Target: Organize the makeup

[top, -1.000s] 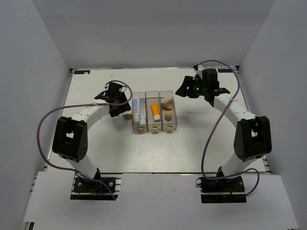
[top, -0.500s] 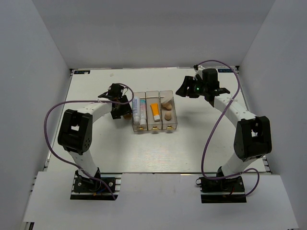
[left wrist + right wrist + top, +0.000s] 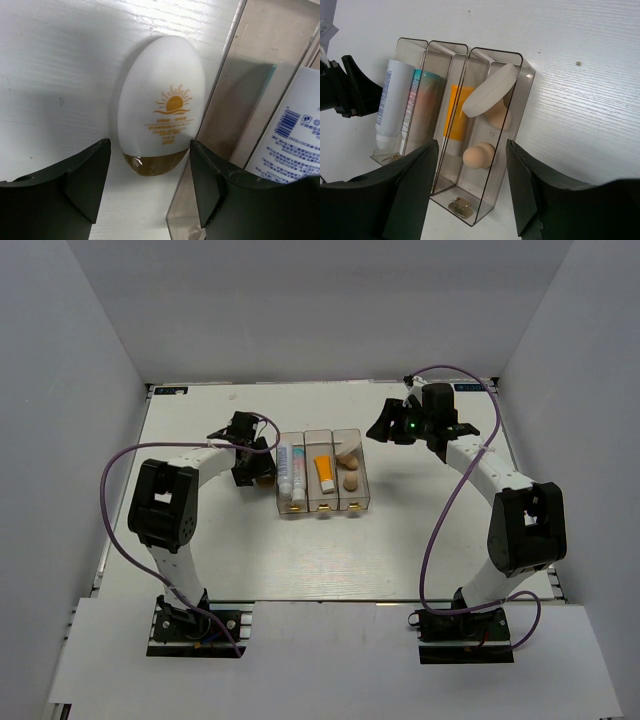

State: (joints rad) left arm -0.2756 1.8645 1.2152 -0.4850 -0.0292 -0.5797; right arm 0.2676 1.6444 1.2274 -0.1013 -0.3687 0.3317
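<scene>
A white egg-shaped bottle [image 3: 160,107] with a sun logo and a gold-brown cap lies on the table against the left wall of the clear box [image 3: 220,100]. My left gripper [image 3: 150,190] is open just over it, one finger on each side of the cap end. In the top view the left gripper [image 3: 258,470] hides most of the bottle. The box [image 3: 369,485] holds a white tube [image 3: 392,100], a gradient tube [image 3: 417,105], an orange tube [image 3: 456,112], a round puff [image 3: 490,90] and peach sponges [image 3: 479,155]. My right gripper [image 3: 385,425] is open and empty, above and right of the box.
The box stands mid-table with gold latches [image 3: 460,206] on its near end. Grey walls enclose the white table [image 3: 200,560] on three sides. Purple cables loop from both arms.
My left gripper has lowered beside the box's left wall and now covers the bottle. The left elbow has swung inward. The right arm has not moved.
</scene>
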